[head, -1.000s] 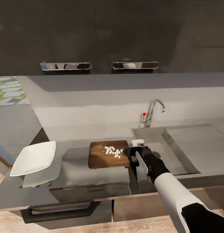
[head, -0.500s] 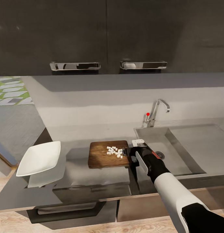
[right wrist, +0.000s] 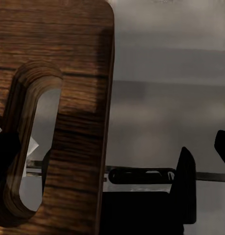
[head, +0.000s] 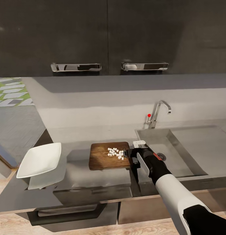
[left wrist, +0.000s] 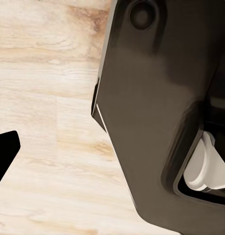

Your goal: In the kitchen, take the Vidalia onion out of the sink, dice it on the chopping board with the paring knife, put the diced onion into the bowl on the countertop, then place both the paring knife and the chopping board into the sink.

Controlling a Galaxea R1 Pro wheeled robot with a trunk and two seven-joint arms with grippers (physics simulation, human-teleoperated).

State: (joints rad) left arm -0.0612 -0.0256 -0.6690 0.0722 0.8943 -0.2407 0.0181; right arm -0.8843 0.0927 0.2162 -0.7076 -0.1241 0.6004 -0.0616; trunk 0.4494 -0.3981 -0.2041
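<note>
my right tool (head: 131,153) sits at the right end of the chopping board (head: 106,156), low over the counter (head: 93,182), and i cannot tell whether it is spread or clenched; a small red piece (head: 156,156) shows in the sink, partly hidden behind the dark wrist. in the right wrist view the board's (right wrist: 68,73) handle slot (right wrist: 32,147) is right up close, one dark fingertip (right wrist: 5,156) beside the slot and another (right wrist: 222,144) out past the board's edge, over grey counter. my left tool shows as a single black fingertip (left wrist: 5,152) in the left wrist view, hanging over the pale wooden floor (left wrist: 44,98) next to my own dark base (left wrist: 156,107); its state i cannot tell either.

on the board the diced onion (head: 115,152) lies as a loose scatter of tiny white cubes near the right end, just beside my right tool. the bowl (head: 40,160) stands well to the left at the counter's end, apart from the board. on the other side, the sink (head: 178,156) opens just beyond my wrist, round drain (head: 161,156) in its floor, with the drainboard (head: 204,143) further right. at the back stands the chrome tap (head: 157,112) with its red knob (head: 149,115), and above it dark wall cabinets with two steel handles (head: 76,67).
</note>
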